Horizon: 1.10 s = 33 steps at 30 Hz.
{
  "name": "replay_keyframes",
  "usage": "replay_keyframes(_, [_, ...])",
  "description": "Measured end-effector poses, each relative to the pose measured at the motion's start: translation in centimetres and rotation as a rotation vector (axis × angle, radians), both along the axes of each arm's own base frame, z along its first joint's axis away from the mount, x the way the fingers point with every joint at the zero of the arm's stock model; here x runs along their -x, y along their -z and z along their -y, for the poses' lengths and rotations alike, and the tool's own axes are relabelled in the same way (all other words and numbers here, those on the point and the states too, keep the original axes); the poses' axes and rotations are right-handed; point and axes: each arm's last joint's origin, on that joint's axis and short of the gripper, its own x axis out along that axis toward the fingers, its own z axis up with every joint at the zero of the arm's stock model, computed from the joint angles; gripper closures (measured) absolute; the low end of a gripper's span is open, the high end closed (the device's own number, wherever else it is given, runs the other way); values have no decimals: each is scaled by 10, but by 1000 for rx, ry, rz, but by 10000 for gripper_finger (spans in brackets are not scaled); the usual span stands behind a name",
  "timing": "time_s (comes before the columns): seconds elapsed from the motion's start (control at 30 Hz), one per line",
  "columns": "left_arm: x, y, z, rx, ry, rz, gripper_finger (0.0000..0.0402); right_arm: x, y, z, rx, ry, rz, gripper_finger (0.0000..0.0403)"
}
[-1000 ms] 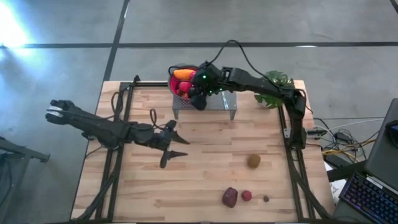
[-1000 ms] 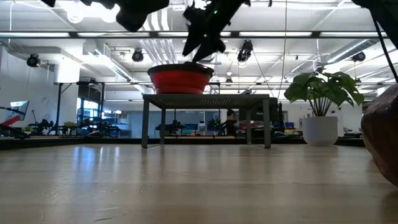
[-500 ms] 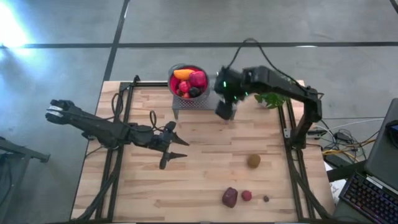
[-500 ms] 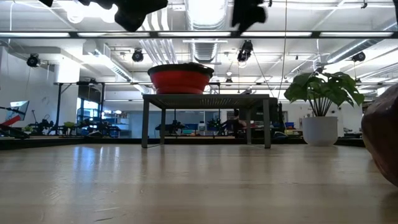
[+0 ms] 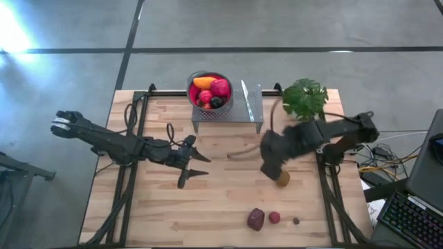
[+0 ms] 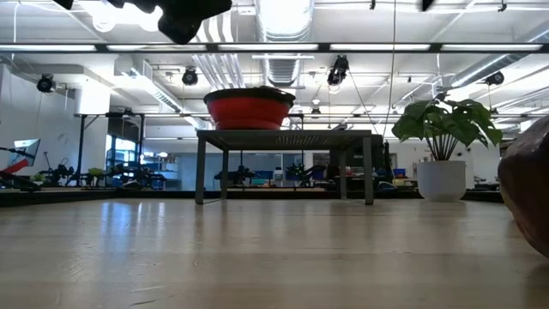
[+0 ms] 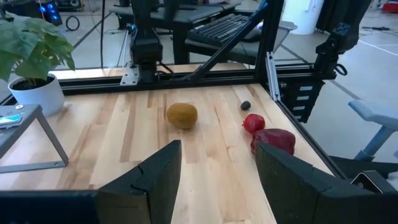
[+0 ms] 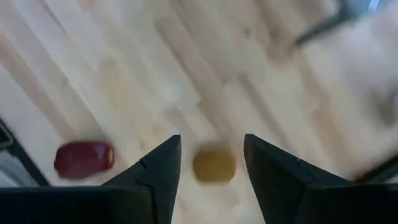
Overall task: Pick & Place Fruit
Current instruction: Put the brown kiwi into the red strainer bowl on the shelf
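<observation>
From above, the right gripper hangs over the table's right half, just above the kiwi; its fingers look parted, with nothing between them. The left gripper waits over the table's left-middle, fingers spread and empty. A maroon fruit, a red berry and a tiny dark berry lie near the front edge. More fruit fills the bowl on a metal stand at the back edge, beside the plant.

At table level, the red bowl sits on its stand.

The left wrist view shows the kiwi and red berry.

The right wrist view shows parted fingers framing the kiwi.
</observation>
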Motion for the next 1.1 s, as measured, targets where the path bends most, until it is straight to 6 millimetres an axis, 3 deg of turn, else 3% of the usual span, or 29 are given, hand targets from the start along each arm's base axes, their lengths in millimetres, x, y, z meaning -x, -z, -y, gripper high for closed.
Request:
replay_keyframes(0.17, [0,0,0,0,0,-1,190,24,23,-29,-3,111,-54,215])
replay_keyframes(0.33, [0,0,0,2,0,-1,190,38,50,-42,29,190,-121,188])
replay_keyframes(0.67, [0,2,0,0,0,-7,190,39,98,-51,13,99,-221,108])
replay_keyframes(0.9, [1,6,0,-2,0,-15,190,42,130,-48,18,166,-324,32])
replay_keyframes(1.1, [1,5,0,-1,0,-10,190,44,150,-46,11,204,-326,13])
